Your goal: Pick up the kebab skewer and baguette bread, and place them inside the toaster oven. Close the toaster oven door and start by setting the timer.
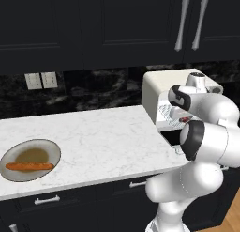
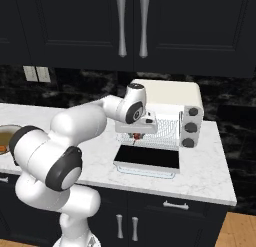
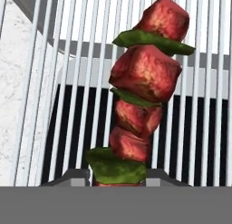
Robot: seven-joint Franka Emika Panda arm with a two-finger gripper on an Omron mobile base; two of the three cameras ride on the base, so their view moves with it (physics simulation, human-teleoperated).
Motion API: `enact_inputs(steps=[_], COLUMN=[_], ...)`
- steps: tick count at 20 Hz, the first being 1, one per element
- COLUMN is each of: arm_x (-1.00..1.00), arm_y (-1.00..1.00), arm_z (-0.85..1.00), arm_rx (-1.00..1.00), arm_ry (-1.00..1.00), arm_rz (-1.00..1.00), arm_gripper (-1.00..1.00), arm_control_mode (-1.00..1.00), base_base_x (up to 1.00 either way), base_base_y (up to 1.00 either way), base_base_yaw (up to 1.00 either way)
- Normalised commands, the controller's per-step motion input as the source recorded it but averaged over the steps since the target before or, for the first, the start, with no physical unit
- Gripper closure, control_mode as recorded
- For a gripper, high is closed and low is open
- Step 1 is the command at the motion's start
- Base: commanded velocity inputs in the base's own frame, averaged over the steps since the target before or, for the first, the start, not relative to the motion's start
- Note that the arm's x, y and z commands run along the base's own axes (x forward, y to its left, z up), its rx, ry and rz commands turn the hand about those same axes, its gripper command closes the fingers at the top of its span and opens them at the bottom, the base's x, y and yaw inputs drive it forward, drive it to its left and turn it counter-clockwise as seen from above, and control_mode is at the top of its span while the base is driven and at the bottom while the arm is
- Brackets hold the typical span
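2 items must go into the toaster oven [image 2: 167, 108], and the first one is now in hand: the gripper [image 2: 136, 136] is at the oven mouth, and its jaws are clamped on the lower end of the kebab skewer [image 3: 142, 89]. In the hand view the skewer stands just over the wire rack [image 3: 199, 82], but I cannot tell if it touches the wires. The toaster oven door [image 2: 148, 158] lies folded down flat in front of the oven.

I judge that the step is placing the skewer. The next move calls for lowering it onto the rack and then parting the jaws, with care that the stick does not slip between the wires. After that the arm must go for the baguette bread [image 1: 29, 166], which lies on a plate [image 1: 51, 149] at the far left of the worktop [image 1: 108, 137], well apart from the oven.

The skewer carries rough red meat cubes with flat green pieces between them. The rack is made of thin, pale, parallel metal wires. The door is dark smooth glass in a pale frame. The oven body is cream-white and boxy with round knobs [image 2: 190, 127]. The worktop is white marble with fine grey veins, and the baguette is a long, slim, orange-brown loaf.
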Motion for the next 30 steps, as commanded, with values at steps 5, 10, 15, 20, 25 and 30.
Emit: enact_inputs(steps=[5,10,15,20,25,30], arm_x=[0.00,-0.02,-0.47,-0.93,-0.90,-0.41], arm_y=[-0.01,0.00,0.31,0.92,1.00,1.00], arm_z=[0.00,0.09,0.59,0.22,0.03,0.09], arm_rx=[0.00,0.00,0.00,-0.03,-0.07,-0.16], arm_ry=[-0.03,-0.03,-0.06,0.00,0.00,0.00], arm_rz=[0.00,0.00,0.00,-0.02,0.00,0.07], arm_gripper=[-1.00,-1.00,-1.00,-1.00,-1.00,-1.00], arm_control_mode=[-1.00,-1.00,-1.00,-1.00,-1.00,-1.00], base_base_x=[0.00,0.00,0.00,0.00,0.00,0.00], base_base_y=[0.00,0.00,0.00,0.00,0.00,0.00], base_base_yaw=[0.00,0.00,0.00,0.00,0.00,0.00])
